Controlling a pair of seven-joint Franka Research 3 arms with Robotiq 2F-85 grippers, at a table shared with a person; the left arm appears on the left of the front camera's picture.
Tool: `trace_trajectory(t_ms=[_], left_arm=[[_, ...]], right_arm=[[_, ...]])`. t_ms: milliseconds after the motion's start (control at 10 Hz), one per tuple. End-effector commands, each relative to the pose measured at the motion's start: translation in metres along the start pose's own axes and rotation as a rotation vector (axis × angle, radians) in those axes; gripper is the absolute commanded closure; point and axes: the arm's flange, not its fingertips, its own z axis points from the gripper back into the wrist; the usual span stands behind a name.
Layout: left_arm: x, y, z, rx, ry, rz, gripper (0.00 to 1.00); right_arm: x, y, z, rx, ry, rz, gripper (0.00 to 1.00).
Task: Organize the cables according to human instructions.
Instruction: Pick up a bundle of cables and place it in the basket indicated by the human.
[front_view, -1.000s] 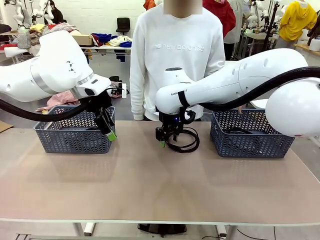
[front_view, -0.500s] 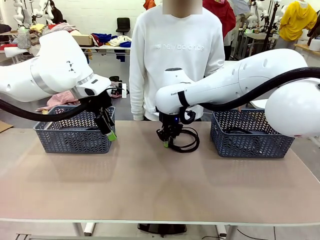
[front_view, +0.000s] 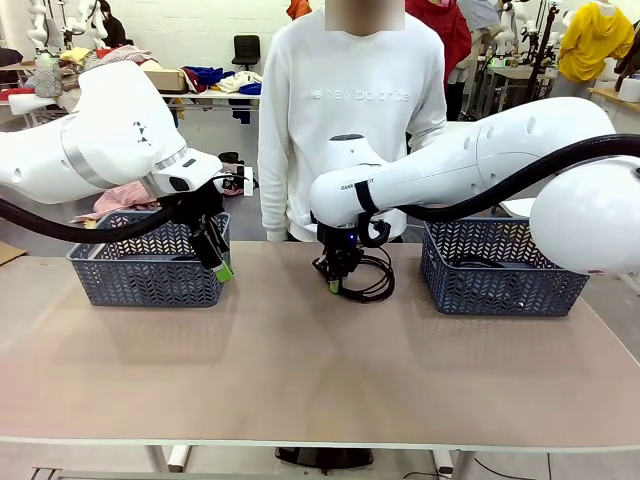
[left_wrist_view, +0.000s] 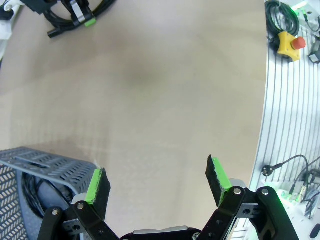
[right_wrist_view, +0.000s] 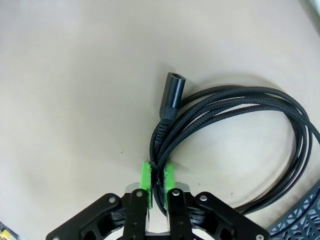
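At tabletop centre | my right pincer (right_wrist_view: 156, 176) clamps the coiled cable (right_wrist_view: 235, 130) | loop spreads toward 2 o'clock, plug at 12 | my left pincer (left_wrist_view: 156, 180) gapes empty, well apart

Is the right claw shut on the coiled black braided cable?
Yes: right claw is shut, green pads pinching the coiled black braided cable.

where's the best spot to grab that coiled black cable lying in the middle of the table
Grip the coiled cable where its strands run bunched together just behind the plug, coming straight down from above. There the loop is narrow enough for jaws to span; elsewhere the strands fan out. The right gripper is shut on exactly that bundle.
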Motion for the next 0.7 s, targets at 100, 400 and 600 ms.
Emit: trace_trajectory(t_ms=[100,400,600], left_arm=[[-0.003,0.000,0.002,-0.002,0.001,-0.014,0.00],[-0.003,0.000,0.002,-0.002,0.001,-0.014,0.00],[-0.003,0.000,0.002,-0.002,0.001,-0.014,0.00]], right_arm=[[-0.013,0.010,0.030,0.025,0.014,0.045,1.00],[-0.039,0.007,0.090,0.038,0.041,0.335,1.00],[-0.060,-0.011,0.132,0.004,0.077,0.553,1.00]])
